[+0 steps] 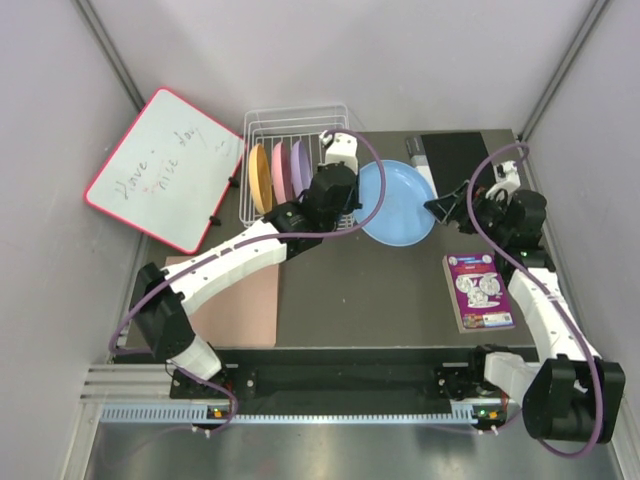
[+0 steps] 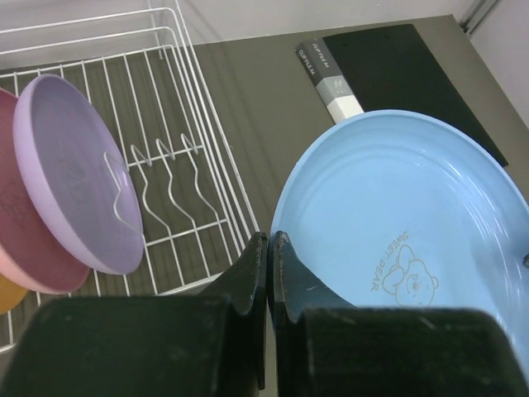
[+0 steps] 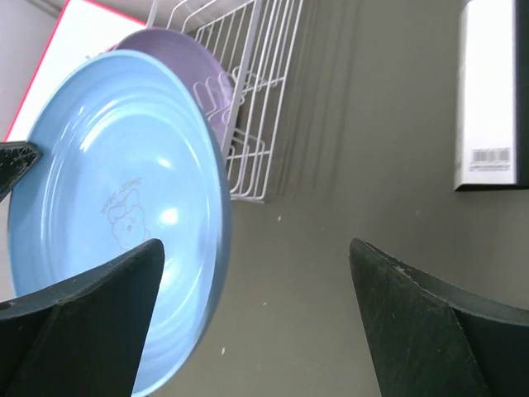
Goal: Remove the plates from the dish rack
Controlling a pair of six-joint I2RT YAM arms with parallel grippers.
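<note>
My left fingers (image 2: pixel 252 285) were pinched shut on the rim of the light blue plate (image 2: pixel 397 215), holding it tilted over the surface (image 1: pixel 380 290) just beside the dish rack (image 1: pixel 298 120), its printed bear facing up. My right fingers (image 3: pixel 413 322) stood wide apart at the plate's opposite edge, that rim reaching in between them, though I could not tell whether they touched it. The purple plate (image 2: pixel 78 174), pink plate (image 2: pixel 25 248) and orange-yellow plate (image 1: pixel 259 178) stood on edge, side by side, in the rack.
</note>
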